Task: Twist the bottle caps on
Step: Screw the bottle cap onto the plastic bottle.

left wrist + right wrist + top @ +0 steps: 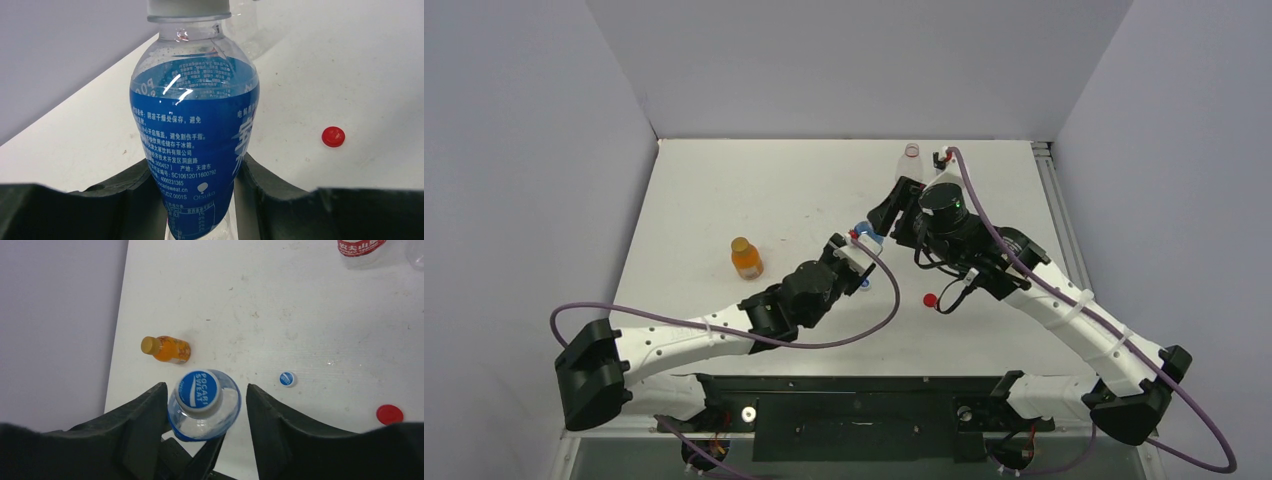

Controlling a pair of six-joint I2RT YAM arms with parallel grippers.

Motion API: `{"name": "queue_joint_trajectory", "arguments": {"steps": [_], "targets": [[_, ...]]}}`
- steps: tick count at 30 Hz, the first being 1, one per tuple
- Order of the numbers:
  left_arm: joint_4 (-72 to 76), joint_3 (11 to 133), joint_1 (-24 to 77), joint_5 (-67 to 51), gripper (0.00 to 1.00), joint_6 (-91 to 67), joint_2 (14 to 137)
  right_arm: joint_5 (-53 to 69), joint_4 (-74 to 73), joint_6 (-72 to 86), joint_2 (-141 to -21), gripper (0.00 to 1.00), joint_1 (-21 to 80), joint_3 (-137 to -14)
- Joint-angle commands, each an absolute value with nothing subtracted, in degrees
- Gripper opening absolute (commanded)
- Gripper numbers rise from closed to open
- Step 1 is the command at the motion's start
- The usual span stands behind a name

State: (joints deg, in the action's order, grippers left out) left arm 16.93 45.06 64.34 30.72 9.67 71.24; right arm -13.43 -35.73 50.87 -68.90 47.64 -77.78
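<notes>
My left gripper [197,167] is shut on the lower body of a blue-labelled bottle [195,125] and holds it upright. A blue-and-white cap [200,390] sits on the bottle's neck. My right gripper [205,390] hangs over that cap, open, with one finger on each side and a gap to both. A second blue-and-white cap [287,378] lies loose on the table, and a red cap [389,414] lies to its right. In the top view the two grippers meet at mid-table, left gripper [856,245] below right gripper [886,215].
An orange bottle [746,258] with an orange-gold cap [147,345] on it stands left of the grippers. A clear bottle [910,160] stands at the back, and a red-labelled bottle [360,247] shows at the top edge of the right wrist view. Walls close the table on three sides.
</notes>
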Motion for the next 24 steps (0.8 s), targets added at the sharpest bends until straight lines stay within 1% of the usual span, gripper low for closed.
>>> {"name": "queue_joint_trajectory", "arguments": {"steps": [1, 2, 3, 4, 5, 6, 7, 8, 9, 10, 11, 12, 14, 17, 20, 24], "targets": [[18.09, 48.93, 60.44, 25.74, 0.00, 8.08, 67.67, -11.86, -37.91, 48.79, -66.58, 0.62, 46.72, -82.41], [16.65, 48.76, 59.45, 18.85, 0.00, 6.39, 66.60, -10.94, -37.72, 47.82, -66.12, 0.66, 45.99, -83.40], [14.40, 48.20, 57.27, 15.31, 0.00, 5.48, 65.99, -8.27, -37.07, 45.90, -65.11, 0.67, 43.93, -83.76], [13.53, 47.83, 54.66, 8.09, 0.00, 3.33, 64.68, -6.64, -36.64, 45.01, -64.59, 0.69, 42.84, -84.04], [12.33, 46.87, 53.21, 4.31, 0.00, 2.02, 64.11, -2.50, -35.04, 43.14, -63.41, 0.69, 40.46, -83.90], [11.83, 46.46, 50.31, -4.04, 0.00, 0.83, 62.94, 0.16, -34.22, 42.13, -62.91, 0.70, 39.21, -83.51], [11.26, 45.76, 48.88, -7.95, 0.00, -0.59, 62.36, 4.46, -33.19, 39.53, -62.05, 0.70, 37.49, -83.37], [11.34, 45.29, 46.01, -16.05, 0.00, -3.18, 61.43, 6.23, -32.77, 38.09, -61.70, 0.70, 36.94, -83.05], [12.09, 44.59, 44.54, -20.02, 0.00, -4.36, 61.08, 10.10, -31.99, 35.17, -61.15, 0.70, 36.35, -82.79], [12.55, 44.36, 41.87, -27.86, 0.00, -7.11, 60.67, 12.26, -31.77, 33.58, -60.94, 0.69, 36.24, -82.26], [14.25, 43.92, 40.76, -31.77, 0.00, -8.56, 60.57, 16.56, -31.43, 30.87, -60.74, 0.69, 36.09, -81.91], [16.90, 43.52, 38.67, -38.97, 0.00, -11.94, 60.47, 18.82, -31.05, 29.63, -60.45, 0.69, 36.06, -80.93], [22.51, 42.87, 36.57, -47.85, 0.00, -18.03, 60.82, 24.04, -29.35, 27.38, -59.72, 0.68, 36.11, -78.78], [31.50, 41.78, 35.66, -56.37, 0.00, -26.33, 61.62, 29.29, -25.82, 26.47, -58.78, 0.68, 36.20, -76.48], [39.94, 40.52, 35.60, -58.99, 0.00, -33.87, 62.54, 31.21, -23.95, 26.66, -58.73, 0.67, 36.38, -75.25], [43.39, 40.18, 35.67, -60.67, 0.00, -37.53, 63.60, 31.79, -22.39, 26.71, -59.40, 0.66, 38.32, -75.07]]}}
